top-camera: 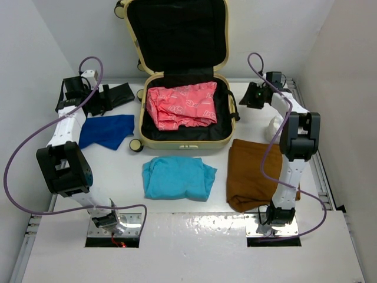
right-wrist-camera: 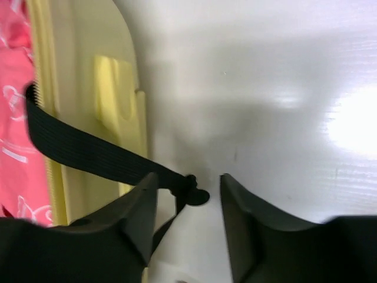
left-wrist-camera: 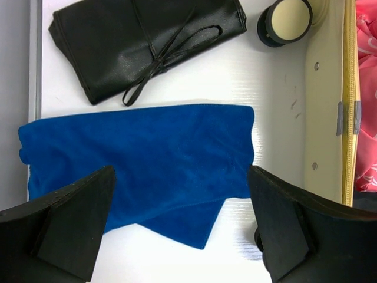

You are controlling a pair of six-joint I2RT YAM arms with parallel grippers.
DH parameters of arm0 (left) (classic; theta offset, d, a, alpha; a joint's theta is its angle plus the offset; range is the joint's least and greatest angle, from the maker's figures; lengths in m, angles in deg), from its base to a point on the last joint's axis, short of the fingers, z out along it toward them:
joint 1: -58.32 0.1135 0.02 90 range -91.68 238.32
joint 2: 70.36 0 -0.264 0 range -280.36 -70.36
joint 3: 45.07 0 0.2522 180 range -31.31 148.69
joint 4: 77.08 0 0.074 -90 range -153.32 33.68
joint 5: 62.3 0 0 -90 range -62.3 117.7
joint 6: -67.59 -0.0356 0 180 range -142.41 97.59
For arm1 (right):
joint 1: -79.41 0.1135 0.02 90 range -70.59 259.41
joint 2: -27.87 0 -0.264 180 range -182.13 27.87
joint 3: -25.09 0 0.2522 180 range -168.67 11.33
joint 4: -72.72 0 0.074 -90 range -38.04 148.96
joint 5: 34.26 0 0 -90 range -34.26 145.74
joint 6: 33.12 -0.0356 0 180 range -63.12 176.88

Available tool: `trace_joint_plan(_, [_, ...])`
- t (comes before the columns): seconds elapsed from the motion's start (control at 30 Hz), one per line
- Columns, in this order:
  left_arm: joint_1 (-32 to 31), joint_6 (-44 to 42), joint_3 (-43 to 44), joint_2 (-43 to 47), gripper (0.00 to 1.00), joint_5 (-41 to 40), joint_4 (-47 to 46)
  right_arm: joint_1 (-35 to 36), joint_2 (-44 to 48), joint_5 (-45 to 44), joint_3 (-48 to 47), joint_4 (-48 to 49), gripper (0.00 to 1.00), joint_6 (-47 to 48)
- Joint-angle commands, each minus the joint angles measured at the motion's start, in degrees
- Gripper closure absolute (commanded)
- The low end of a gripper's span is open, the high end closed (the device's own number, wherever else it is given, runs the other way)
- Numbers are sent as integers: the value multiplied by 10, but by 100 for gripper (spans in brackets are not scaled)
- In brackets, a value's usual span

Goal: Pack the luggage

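Note:
The luggage (top-camera: 184,141) lies open at the table's back middle, its lid upright, and a pink garment (top-camera: 181,106) rests in its black-lined lower half. My right gripper (right-wrist-camera: 188,180) is low beside the case's right wall (right-wrist-camera: 88,82). Its jaws stand apart, and the end of a black strap (right-wrist-camera: 88,147) lies loose between them. My left gripper (left-wrist-camera: 182,224) hangs wide open over a folded dark blue cloth (left-wrist-camera: 135,153), left of the case. A light blue shirt (top-camera: 178,177) and a brown cloth (top-camera: 256,171) lie in front of the case.
A flat black pouch (left-wrist-camera: 147,41) with a tie cord lies behind the blue cloth. A small black wheel (left-wrist-camera: 285,20) sticks out at the case's left side. A white item (top-camera: 275,127) sits by the right arm. White walls close in both sides.

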Motion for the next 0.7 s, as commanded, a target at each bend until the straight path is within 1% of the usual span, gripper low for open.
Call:
trace_joint_plan(0.0, [-5, 10, 26, -2, 2, 10, -16, 12, 21, 2, -26, -18, 47, 29])
trace_joint_plan(0.07, [-5, 10, 26, -2, 2, 10, -16, 10, 23, 4, -19, -34, 44, 57])
trace_joint_plan(0.13, [-5, 10, 26, 4, 2, 10, -16, 7, 30, -8, 12, -36, 44, 74])
trace_joint_plan(0.2, [-5, 10, 21, 4, 2, 10, -16, 6, 31, -12, 23, -43, 44, 108])
trace_joint_plan(0.27, [-5, 10, 21, 9, 2, 10, -16, -1, 28, -16, 25, -50, 44, 116])
trace_joint_plan(0.33, [-5, 10, 21, 9, 2, 10, -16, -7, 5, -10, 12, -64, 42, 98])
trace_joint_plan(0.37, [-5, 10, 21, 4, 2, 10, -16, -13, 1, -4, 5, -68, 42, 70])
trace_joint_plan(0.43, [-11, 5, 26, -1, 2, 10, -16, -18, -6, 24, 7, -46, 41, 52])
trace_joint_plan(0.6, [-11, 5, 36, -8, 2, 5, -11, -16, -21, 76, -12, -35, 40, 12])
trace_joint_plan(0.67, [-11, 5, 36, -13, 2, 5, -11, -14, -25, 78, -18, -34, 40, 3])
